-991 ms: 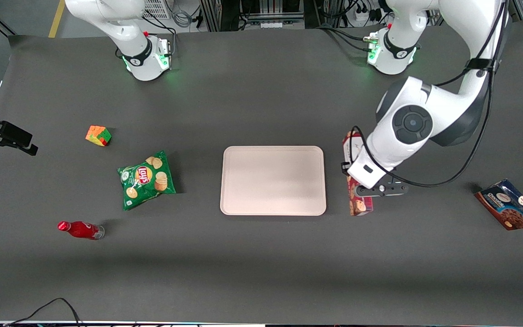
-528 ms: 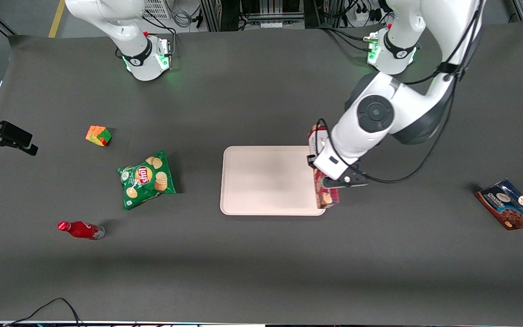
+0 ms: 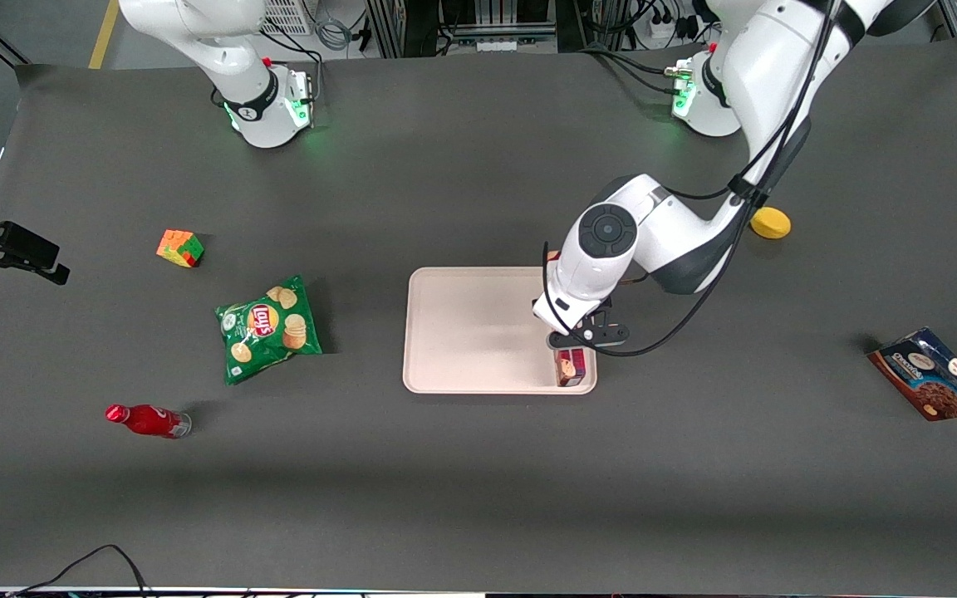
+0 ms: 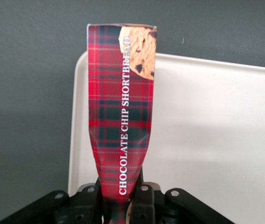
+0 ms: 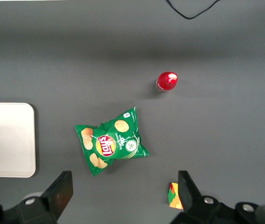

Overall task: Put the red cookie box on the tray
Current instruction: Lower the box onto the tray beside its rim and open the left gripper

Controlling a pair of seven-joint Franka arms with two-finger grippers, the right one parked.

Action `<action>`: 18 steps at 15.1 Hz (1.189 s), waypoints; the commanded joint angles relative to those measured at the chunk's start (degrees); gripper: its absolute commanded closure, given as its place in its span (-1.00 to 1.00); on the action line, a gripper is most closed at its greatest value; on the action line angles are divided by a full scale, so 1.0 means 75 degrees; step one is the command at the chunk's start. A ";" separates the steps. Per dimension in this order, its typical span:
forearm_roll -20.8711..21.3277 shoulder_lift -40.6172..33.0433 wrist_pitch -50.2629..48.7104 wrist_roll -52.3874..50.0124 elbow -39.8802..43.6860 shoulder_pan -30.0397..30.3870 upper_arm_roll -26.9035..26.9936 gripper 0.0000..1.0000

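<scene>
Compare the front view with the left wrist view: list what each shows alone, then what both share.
Only the front view shows the chip bag, puzzle cube, red bottle, blue cookie bag, a yellow object and the working arm above the tray.

Only the left wrist view shows the box's side lettering, "CHOCOLATE CHIP SHORTBREAD", and how the fingers pinch the carton in at its held end.

Both show the red cookie box held in the gripper over the pink tray, along the tray's edge toward the working arm's end.
</scene>
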 commanded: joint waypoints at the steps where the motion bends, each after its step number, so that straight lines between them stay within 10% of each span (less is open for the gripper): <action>1: 0.0599 0.0147 0.0434 -0.0584 -0.0222 -0.0014 -0.0006 1.00; 10: 0.1246 0.0417 0.0587 -0.0879 -0.0234 -0.0014 0.0076 0.93; 18: 0.1246 0.0417 0.0587 -0.0844 -0.0234 -0.0002 0.0100 -1.00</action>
